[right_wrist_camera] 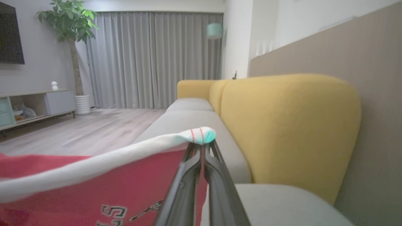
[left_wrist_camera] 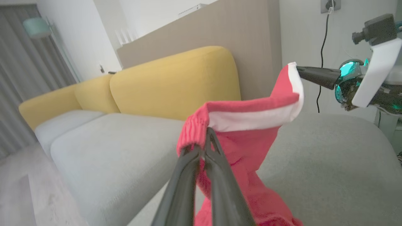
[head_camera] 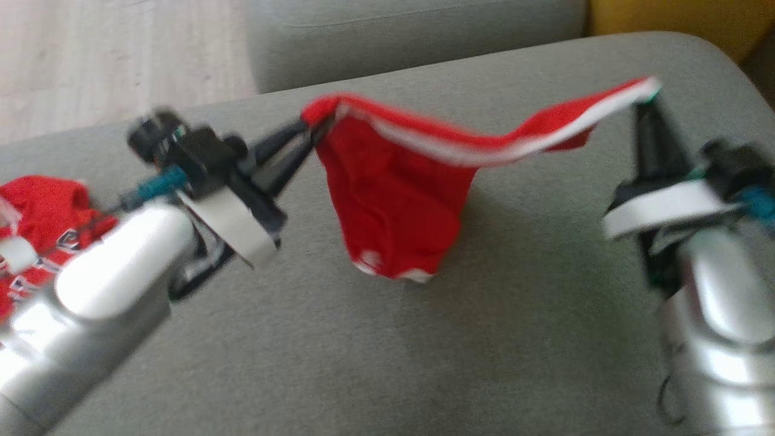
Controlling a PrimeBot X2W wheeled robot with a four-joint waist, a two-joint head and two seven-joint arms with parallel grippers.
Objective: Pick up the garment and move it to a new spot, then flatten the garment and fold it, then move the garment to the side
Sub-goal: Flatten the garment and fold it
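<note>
A red garment (head_camera: 396, 194) with a white band along its top edge hangs in the air above the grey sofa seat (head_camera: 363, 351), its lower end touching or just above the cushion. My left gripper (head_camera: 312, 130) is shut on its left top corner. My right gripper (head_camera: 645, 100) is shut on the white-banded right corner. In the left wrist view my left gripper (left_wrist_camera: 205, 138) pinches the red ribbed edge of the garment (left_wrist_camera: 248, 147), with the right gripper (left_wrist_camera: 298, 70) beyond. In the right wrist view my right gripper (right_wrist_camera: 201, 146) clamps the white band of the garment (right_wrist_camera: 94, 188).
A second red garment with lettering (head_camera: 42, 224) lies on the seat at the far left, beside my left forearm. Yellow backrest cushions (left_wrist_camera: 172, 84) line the sofa's back. Wooden floor (head_camera: 115, 54) lies beyond the seat's far left edge.
</note>
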